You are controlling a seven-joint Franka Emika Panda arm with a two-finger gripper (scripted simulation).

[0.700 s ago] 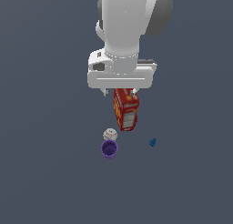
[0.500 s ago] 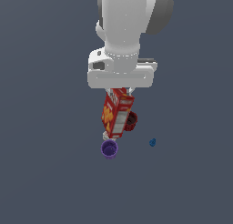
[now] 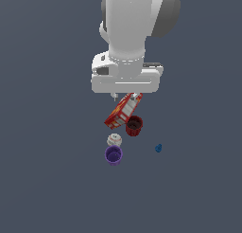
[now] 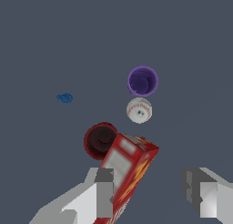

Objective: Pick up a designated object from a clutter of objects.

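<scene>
Purple cup (image 3: 113, 155) stands untouched just beside the ball (image 3: 114, 139), while the box (image 3: 123, 110) has toppled from upright into a lean against the red cup (image 3: 133, 126), under the empty, spread-fingered gripper (image 4: 154, 193), leaving the target clear.

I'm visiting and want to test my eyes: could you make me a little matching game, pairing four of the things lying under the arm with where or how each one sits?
Things:
1. purple cup
2. white ball
3. red box
4. blue piece

Descriptions:
A. leaning at a tilt, against the dark red cup
B. off alone, away from the cluster
C. upright, mouth open upward
D. between the purple cup and the red box

Pairs: 1-C, 2-D, 3-A, 4-B
</scene>
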